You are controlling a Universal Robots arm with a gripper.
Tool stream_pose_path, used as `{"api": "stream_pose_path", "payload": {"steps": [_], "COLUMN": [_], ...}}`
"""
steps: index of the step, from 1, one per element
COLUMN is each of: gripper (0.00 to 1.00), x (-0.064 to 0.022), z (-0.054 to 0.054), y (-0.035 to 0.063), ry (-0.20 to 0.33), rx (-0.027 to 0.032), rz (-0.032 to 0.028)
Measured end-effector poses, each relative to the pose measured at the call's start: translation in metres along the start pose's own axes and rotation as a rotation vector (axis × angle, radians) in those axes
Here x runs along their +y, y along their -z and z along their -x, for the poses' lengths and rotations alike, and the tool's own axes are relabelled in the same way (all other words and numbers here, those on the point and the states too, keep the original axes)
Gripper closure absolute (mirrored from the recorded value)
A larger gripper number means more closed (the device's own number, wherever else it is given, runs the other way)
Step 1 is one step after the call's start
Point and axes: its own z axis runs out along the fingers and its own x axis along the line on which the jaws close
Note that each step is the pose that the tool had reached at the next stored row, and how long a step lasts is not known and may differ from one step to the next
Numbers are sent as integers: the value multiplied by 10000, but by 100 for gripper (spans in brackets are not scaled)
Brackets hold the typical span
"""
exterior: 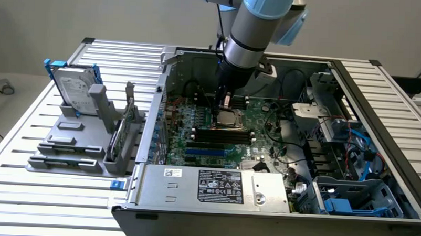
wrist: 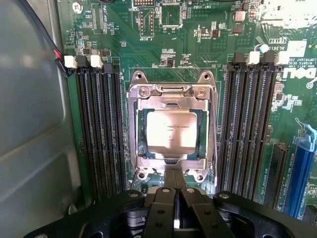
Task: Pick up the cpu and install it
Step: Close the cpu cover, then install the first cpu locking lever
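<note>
Already the cpu sits in its socket, end effector closed

The computer case is open on top, so there is free room from above. The gripper hangs over the board with its fingers pressed together, and nothing lies between it and the cpu. The metal socket frame stands close around the cpu on all sides. Long black memory slots flank the frame on both sides – sideways room is narrow. Beyond one bank rises the grey side wall, with a black cable along it – ending near the slot ends
</note>
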Motion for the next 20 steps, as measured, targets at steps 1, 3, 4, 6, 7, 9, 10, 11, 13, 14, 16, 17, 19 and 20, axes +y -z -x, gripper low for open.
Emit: {"api": "stream_pose_path", "payload": {"steps": [1,3,4,6,7,9,10,11,13,14,16,17,19,20], "gripper": [89,89,89,89,89,89,89,89,89,89,89,89,89,89], "x": [0,1,2,5,6,8,9,10,12,13,15,16,16,16], "z": [-1,-4,-5,-8,-9,-11,-13,-13,-15,-15,-16,-16,-16,-16], "y": [-10,-29,-37,-54,-62,-78,-86,-93,-108,-116,-130,-137,-149,-155], "ry": [2,6,8,9,11,12,13,13,14,15,14,14,14,13], "rx": [7,20,27,42,48,58,61,63,65,67,69,70,66,62], "rz": [0,-1,-1,-1,-1,-1,-1,-1,-1,-1,-2,-2,-5,-7]}}
